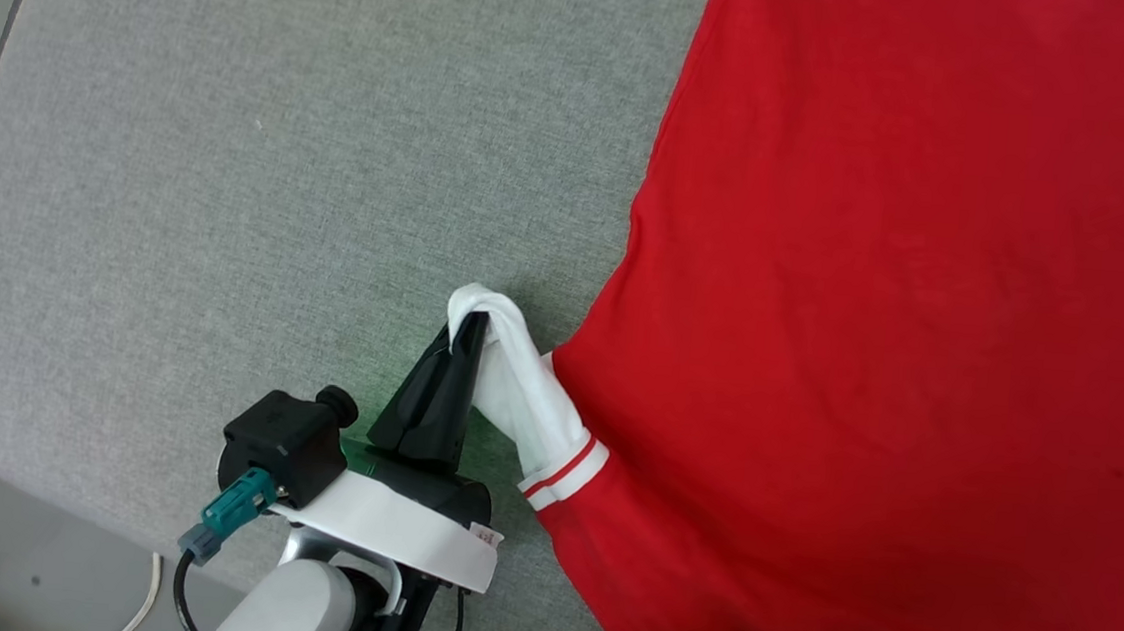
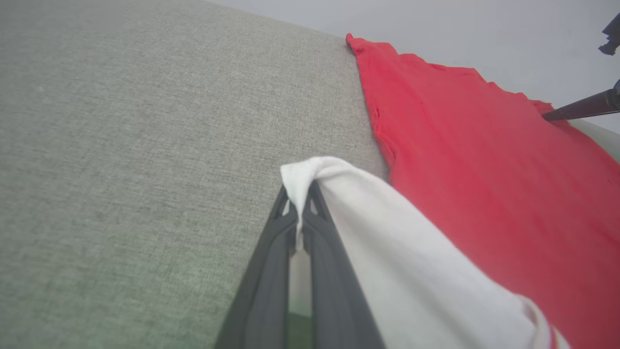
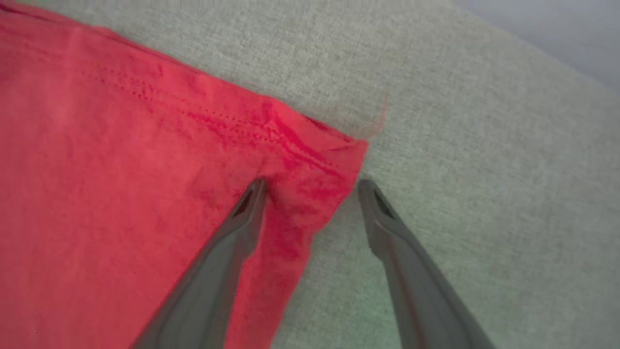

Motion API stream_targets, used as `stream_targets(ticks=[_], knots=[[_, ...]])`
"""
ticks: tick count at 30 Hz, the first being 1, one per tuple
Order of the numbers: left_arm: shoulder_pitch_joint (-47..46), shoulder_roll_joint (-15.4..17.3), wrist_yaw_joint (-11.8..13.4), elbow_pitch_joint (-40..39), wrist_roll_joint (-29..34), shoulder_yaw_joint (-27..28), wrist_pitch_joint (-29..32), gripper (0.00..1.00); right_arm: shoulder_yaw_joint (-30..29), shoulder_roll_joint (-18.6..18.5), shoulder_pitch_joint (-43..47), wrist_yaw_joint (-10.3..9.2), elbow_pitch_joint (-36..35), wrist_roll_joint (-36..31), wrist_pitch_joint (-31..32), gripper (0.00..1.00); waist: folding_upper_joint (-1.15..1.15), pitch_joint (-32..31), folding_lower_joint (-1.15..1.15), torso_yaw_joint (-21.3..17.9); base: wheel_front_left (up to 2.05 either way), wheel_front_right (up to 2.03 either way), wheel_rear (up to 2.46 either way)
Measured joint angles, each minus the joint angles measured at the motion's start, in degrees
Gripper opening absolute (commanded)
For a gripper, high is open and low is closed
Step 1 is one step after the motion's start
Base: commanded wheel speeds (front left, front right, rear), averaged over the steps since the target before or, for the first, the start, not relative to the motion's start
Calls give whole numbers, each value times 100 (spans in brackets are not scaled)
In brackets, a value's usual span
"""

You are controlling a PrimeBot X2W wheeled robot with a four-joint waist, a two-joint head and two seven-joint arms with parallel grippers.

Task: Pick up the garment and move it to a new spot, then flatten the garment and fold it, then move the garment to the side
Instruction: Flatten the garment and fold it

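The red garment [image 1: 903, 312] is lying spread on the right part of the grey table [image 1: 284, 153]. The left gripper [image 1: 467, 333] is squeezing tight on the tip of the white sleeve [image 1: 525, 403], at the near left side of the shirt, holding it up a little. The right gripper [image 3: 312, 186] is standing wide open, with a red corner [image 3: 339, 155] of the shirt between its fingers. This looks like the flattening step. Next, I think the sleeve is needing a gentle pull out to the left, and the open fingers are needing to close on that corner.
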Motion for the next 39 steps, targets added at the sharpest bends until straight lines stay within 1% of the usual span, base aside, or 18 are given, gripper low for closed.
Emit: stream_targets(ticks=[6,7,8,12,18,21,24,27,32,36,39], knots=[[-4,-149,-141,120,130,107,-7,0,32,-45,86,-5,200,5,-90,100,0,134,-3,111,0,0,0],[-4,-162,-159,149,143,131,-5,0,58,-59,106,-11,203,25,-136,46,0,125,-2,110,0,0,0],[-4,-175,-187,168,167,153,-5,0,70,-75,134,-10,203,32,-208,0,0,114,-2,107,0,0,0],[7,-194,-240,277,214,249,-5,0,177,-42,184,0,242,65,-470,0,0,12,-2,62,0,0,0],[215,-188,-248,417,232,445,-5,0,488,37,353,1,229,202,-1098,0,0,-331,-1,-93,0,0,0],[380,-151,-247,502,232,535,-7,0,725,-38,625,1,91,385,-1424,0,0,-594,-1,-194,0,0,0],[563,-94,-235,564,221,580,-7,0,871,-214,940,1,-112,641,-1708,0,0,-891,-1,-304,0,0,0],[732,-15,-187,594,201,606,19,0,927,-436,1399,1,-269,847,-1982,0,0,-1196,-1,-429,0,0,0],[1034,94,-82,571,131,680,98,0,816,-722,2357,1,-628,1206,-2420,0,0,-1682,-1,-656,0,0,0],[1282,182,13,527,65,759,123,0,538,-762,3225,1,-829,1399,-2741,0,0,-1986,-1,-885,0,0,0],[1447,219,59,497,23,780,155,0,301,-762,3910,1,-972,1418,-2930,0,0,-2185,-2,-1057,0,0,0]])
